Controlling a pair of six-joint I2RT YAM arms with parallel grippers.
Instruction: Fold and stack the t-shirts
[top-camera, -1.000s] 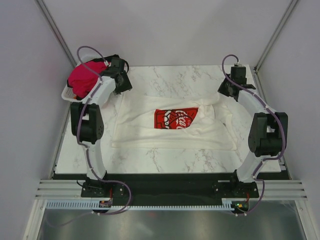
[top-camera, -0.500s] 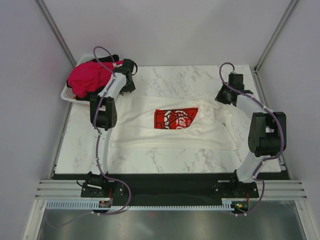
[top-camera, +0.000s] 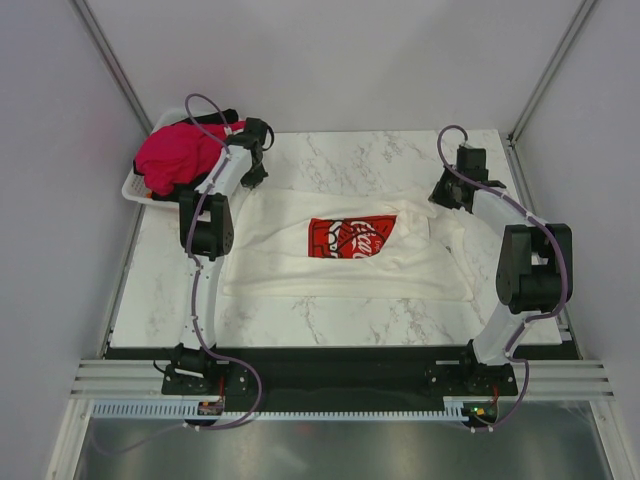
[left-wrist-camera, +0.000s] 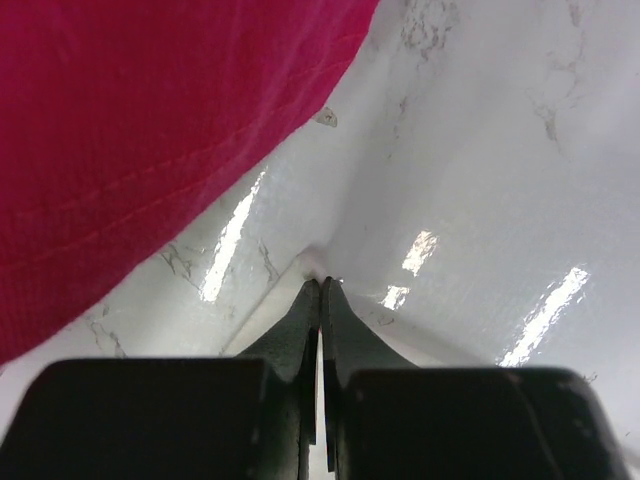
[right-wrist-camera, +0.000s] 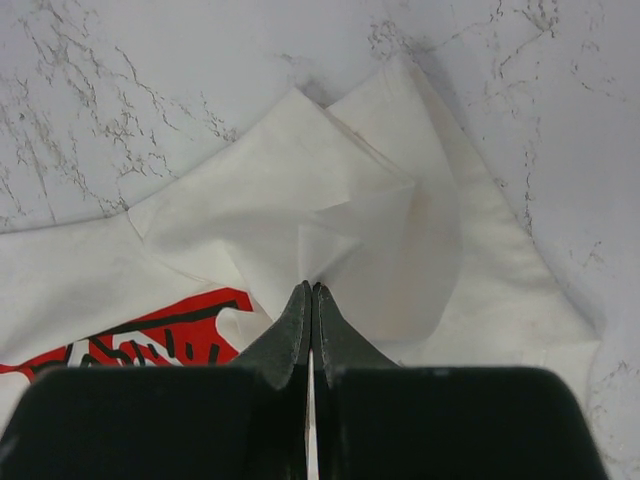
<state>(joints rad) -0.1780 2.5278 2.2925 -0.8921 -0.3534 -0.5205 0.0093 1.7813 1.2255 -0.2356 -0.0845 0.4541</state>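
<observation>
The white t-shirt (top-camera: 330, 275) lies spread on the marble table, its red logo (top-camera: 352, 237) facing up. My left gripper (top-camera: 255, 178) is at the shirt's far left corner, shut, with a small pucker of white cloth at its tips (left-wrist-camera: 322, 281). My right gripper (top-camera: 437, 195) is at the far right part of the shirt, shut on a fold of white cloth (right-wrist-camera: 311, 285) that gathers toward the jaws. The red-pink t-shirt (top-camera: 175, 155) is heaped in the basket and fills the upper left of the left wrist view (left-wrist-camera: 150, 120). A bit of black cloth (top-camera: 222, 116) shows behind it.
The white plastic basket (top-camera: 135, 187) stands at the table's far left corner, close beside my left gripper. Bare marble (top-camera: 350, 155) lies beyond the shirt and along the near edge (top-camera: 330, 320). Grey walls close in on both sides.
The left arm reached in from beside the basket to the shirt's far left corner, and its jaws closed there. The right gripper shifted slightly inward, still shut.
</observation>
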